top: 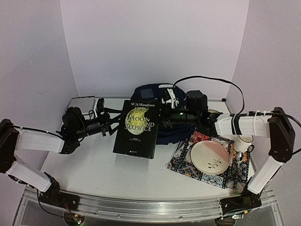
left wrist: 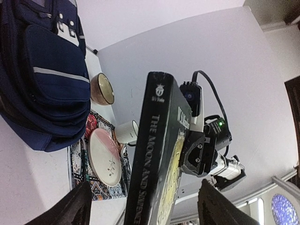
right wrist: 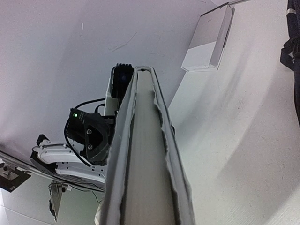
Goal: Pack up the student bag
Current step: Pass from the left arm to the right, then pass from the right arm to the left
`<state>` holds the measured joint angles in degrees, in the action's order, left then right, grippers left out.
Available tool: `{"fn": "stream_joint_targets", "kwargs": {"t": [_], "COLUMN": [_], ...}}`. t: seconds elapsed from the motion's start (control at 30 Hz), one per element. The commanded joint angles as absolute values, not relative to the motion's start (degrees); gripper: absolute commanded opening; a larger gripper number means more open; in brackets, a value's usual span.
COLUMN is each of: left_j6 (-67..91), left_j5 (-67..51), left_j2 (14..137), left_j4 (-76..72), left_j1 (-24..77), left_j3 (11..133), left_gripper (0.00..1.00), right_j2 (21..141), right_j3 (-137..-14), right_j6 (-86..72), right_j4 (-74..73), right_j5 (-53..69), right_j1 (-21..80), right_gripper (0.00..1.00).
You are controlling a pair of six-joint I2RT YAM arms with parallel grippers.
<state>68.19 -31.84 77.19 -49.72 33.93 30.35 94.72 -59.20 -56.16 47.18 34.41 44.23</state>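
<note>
Rail (top: 141, 207) nearest; white table (top: 94, 165), student bag (top: 143, 92) at rear; pale walls (top: 155, 42).

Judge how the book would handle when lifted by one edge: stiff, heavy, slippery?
Probably stiff: the book looks flat with only the right gripper clamped on one edge. Its thick page block suggests real weight, so it may twist in that grip. The smooth cover might slip.

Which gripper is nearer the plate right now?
Right. The right gripper, clamped on the book's right edge, is just left of and beyond the plate; the left gripper is across the book, farther left.
</note>
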Motion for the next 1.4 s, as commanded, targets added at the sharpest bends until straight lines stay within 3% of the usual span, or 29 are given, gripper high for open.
{"fn": "stream_joint_targets", "kwargs": {"t": [0.0,0.4,0.73,1.13,1.33,1.37], "left_j6": [72.31,77.87,78.17,76.68,76.01,75.98], "left_j5": [-24.81,-17.26,-12.05,-12.92,-11.38,-10.41], "left_j2": [73.21,62.98,67.19,71.82,70.83,70.33], "left_j4": [-52.79,-52.83,-53.65,-63.01,-64.19,-64.17], "left_j1": [33.66,35.84,42.28,44.03,44.01,43.97], "left_j3": [26.74,19.06,22.13,24.2,22.98,22.42], "left_gripper": [0.82,0.86,0.79,0.41,0.03,0.01], "right_j2": [92.48,93.38,94.87,95.62,95.75,95.46], "right_j3": [-60.02,-57.67,-57.48,-55.33,-54.06,-53.47], "right_j6": [-62.89,-70.75,-73.71,-77.21,-76.5,-75.76], "right_j4": [60.85,70.96,74.59,76.56,76.73,76.47], "right_j5": [29.08,7.24,0.71,-2.13,-2.09,-2.08], "right_j1": [44.21,47.22,50.08,51.32,51.42,51.42], "right_gripper": [0.0,0.0,0.0,0.0,0.08,0.1]}}
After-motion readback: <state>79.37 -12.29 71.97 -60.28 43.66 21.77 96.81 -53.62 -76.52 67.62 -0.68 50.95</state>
